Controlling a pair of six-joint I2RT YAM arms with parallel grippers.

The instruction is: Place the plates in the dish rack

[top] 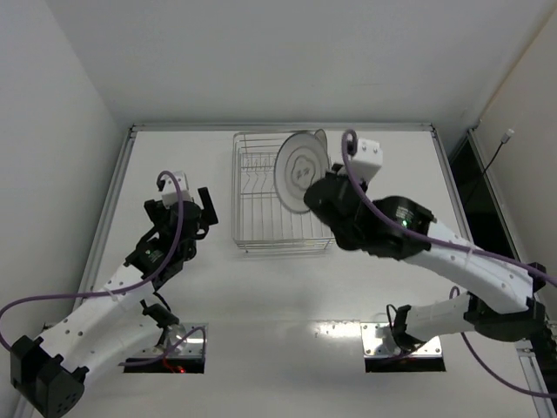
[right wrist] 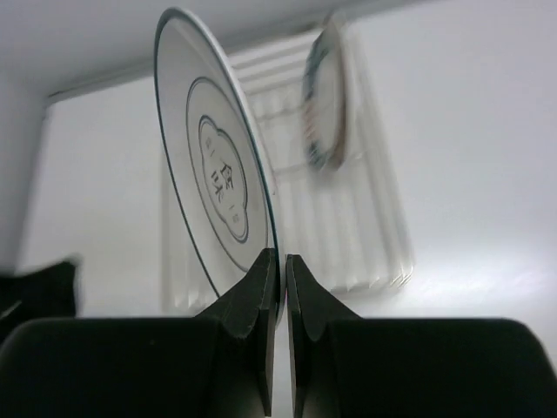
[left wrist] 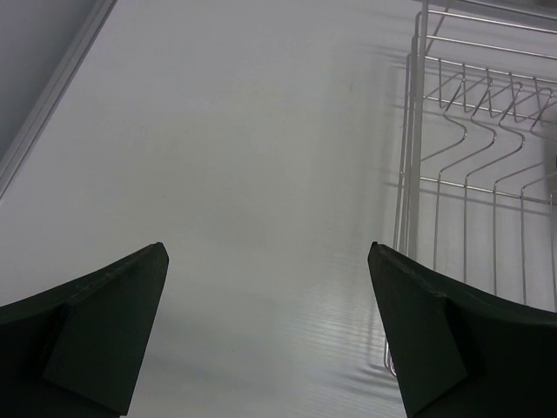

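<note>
Plate (right wrist: 218,183): white glaze, glossy, smooth, thin dark painted rings. Rack (left wrist: 411,157): bare silver metal wire, shiny. Table (left wrist: 244,157): matt white, fine ribbed texture near me. My left fingers (left wrist: 96,340): dark matt plastic, edges slightly rough.

Robot lab, white walls (top: 261,52), white table (top: 287,287), cabled arms (top: 104,305).

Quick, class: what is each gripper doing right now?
Left gripper: open, holding nothing.
Right gripper: shut on the ringed plate.
</note>
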